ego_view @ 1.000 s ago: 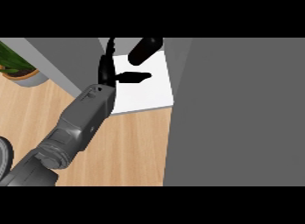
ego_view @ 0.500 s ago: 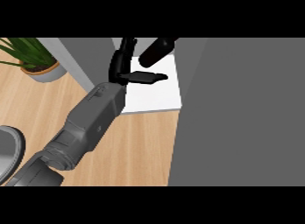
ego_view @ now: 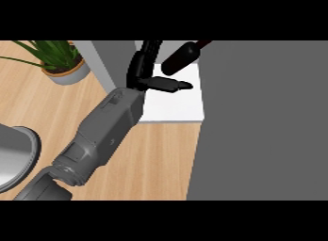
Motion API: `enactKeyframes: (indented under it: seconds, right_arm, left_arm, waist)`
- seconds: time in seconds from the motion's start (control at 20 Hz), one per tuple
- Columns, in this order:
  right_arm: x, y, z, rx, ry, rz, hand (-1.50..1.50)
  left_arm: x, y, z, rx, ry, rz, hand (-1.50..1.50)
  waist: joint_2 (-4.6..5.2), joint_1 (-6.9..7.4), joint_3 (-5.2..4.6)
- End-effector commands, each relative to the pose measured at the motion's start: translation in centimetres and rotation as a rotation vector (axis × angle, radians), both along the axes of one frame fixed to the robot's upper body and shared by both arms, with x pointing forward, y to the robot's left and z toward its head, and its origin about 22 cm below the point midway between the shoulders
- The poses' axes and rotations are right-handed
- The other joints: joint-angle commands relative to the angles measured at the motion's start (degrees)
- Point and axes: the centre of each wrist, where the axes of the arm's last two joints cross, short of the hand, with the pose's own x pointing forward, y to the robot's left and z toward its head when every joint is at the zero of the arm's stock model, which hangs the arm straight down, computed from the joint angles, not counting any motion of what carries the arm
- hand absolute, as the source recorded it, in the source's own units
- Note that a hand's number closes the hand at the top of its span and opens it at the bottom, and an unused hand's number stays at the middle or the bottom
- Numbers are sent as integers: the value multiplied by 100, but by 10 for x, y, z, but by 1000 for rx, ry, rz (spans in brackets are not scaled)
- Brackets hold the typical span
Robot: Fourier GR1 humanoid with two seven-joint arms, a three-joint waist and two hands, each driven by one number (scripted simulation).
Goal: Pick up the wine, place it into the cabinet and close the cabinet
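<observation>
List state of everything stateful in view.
wine: tilted, over the cabinet's white shelf, beside the hand
cabinet: open
left hand: open, fingers straight, inside the cabinet opening
right hand: not in view
potted plant: upright on the counter

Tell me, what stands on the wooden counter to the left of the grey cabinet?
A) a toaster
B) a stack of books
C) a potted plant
C: a green potted plant in a grey pot stands on the wooden counter, just left of the cabinet.
</observation>
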Motion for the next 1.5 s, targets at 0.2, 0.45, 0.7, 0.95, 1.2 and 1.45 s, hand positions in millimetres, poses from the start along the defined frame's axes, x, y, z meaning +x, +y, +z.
enactKeyframes:
  seconds: [0.2, 0.45, 0.7, 0.95, 1.2, 1.45]
  right_arm:
    - [-10, -6, 0, -5, -6, -39, -150]
    - [-20, 1, 7, 2, -22, -21, -150]
    - [-9, 6, 2, -11, -54, 9, -150]
    - [-17, 12, 2, -10, -43, 19, -150]
    - [-15, 15, 16, -2, -56, 0, -150]
    - [-13, 15, 11, -17, -39, -11, -150]
  left_arm:
    - [-19, -34, 39, 1, -43, -124, -150]
    - [-67, -52, 25, -12, -37, -131, -150]
    - [-116, -68, 24, -41, -5, -109, -150]
    - [-159, -79, 44, -119, -18, -91, -150]
    - [-187, -71, 41, -176, -12, -40, -150]
    - [-235, -46, 46, -232, 31, -48, 150]
  waist:
    - [-106, 244, 18]
    - [-98, 193, 11]
    - [-31, 104, 13]
    - [-34, 72, 11]
    - [-29, 92, 8]
    - [-23, 117, 11]
